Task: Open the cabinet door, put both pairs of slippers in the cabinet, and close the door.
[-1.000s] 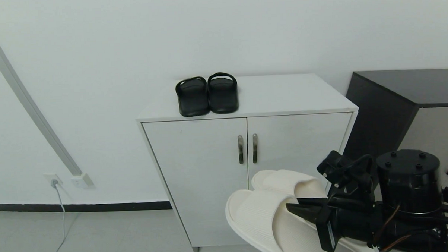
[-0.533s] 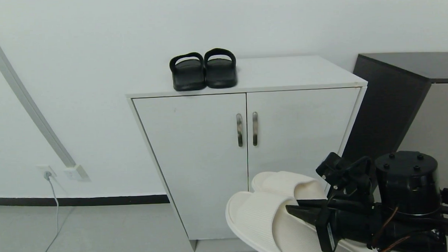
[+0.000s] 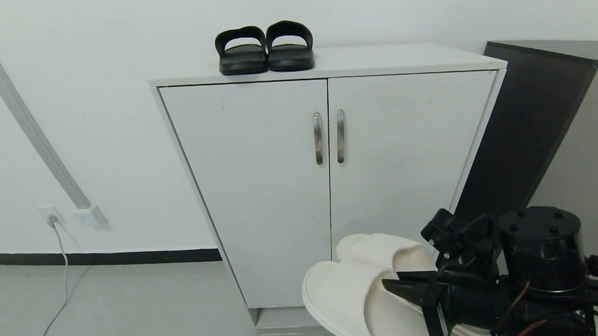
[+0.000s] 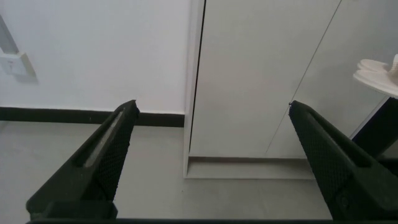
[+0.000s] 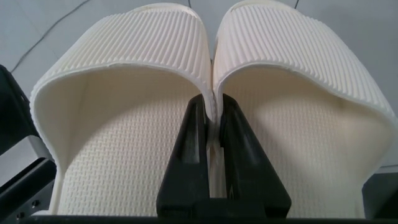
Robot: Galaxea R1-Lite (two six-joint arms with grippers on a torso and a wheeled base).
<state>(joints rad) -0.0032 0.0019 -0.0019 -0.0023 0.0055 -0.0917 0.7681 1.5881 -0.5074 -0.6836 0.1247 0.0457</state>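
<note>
**Camera lowered toward the closed cabinet; white pair held ready**

Over the last second the head camera has sunk, so the cabinet (image 3: 260,199) rises in the frame, though nothing on it has shifted and the right arm has kept its pose. The right gripper (image 5: 212,102) is clamped narrow on the touching inner edges of the white slippers (image 3: 363,285), so one pinch carries both. They hang low, near the camera, in front of the right door. Both doors are closed, and the handles (image 3: 318,137) stand side by side at the middle seam. The black slippers (image 3: 265,47) sit together on the cabinet top, toward its left front edge. The left gripper (image 4: 208,112) is spread wide and empty, low by the cabinet's left bottom corner. It looks free to take a handle, since a door must open first.
</note>
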